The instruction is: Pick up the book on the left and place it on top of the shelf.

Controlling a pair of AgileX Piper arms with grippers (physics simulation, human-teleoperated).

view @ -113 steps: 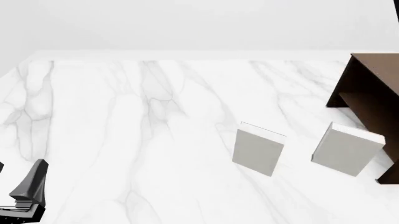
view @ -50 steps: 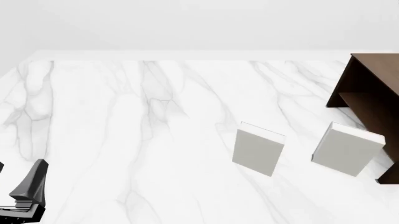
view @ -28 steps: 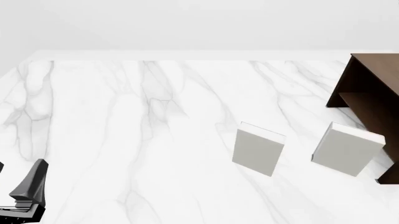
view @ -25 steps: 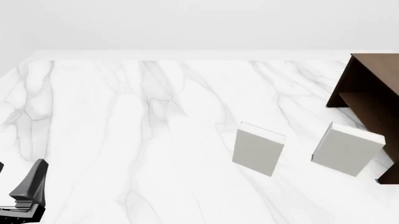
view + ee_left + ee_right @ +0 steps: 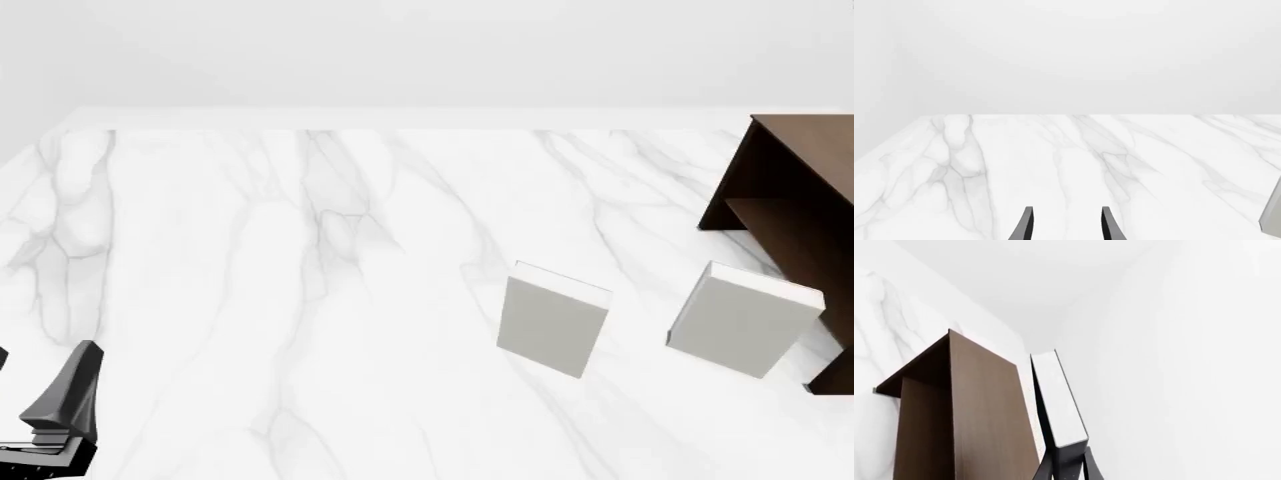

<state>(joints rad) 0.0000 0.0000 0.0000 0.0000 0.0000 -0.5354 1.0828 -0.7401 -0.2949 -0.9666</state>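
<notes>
In the right wrist view my right gripper (image 5: 1067,469) is shut on the book (image 5: 1057,402), a dark book with white page edges, gripped at its near end between the two fingers. The book lies alongside the flat top of the dark brown shelf (image 5: 977,405); I cannot tell whether they touch. In the front view the shelf (image 5: 798,195) stands at the right edge, and the right gripper and the book are out of frame. My left gripper (image 5: 1066,226) is open and empty, low over the table at the front left (image 5: 60,405).
Two light grey books stand upright on the white marble table, one in the middle right (image 5: 554,318) and one just in front of the shelf (image 5: 741,320). The edge of a grey book (image 5: 1273,215) shows in the left wrist view.
</notes>
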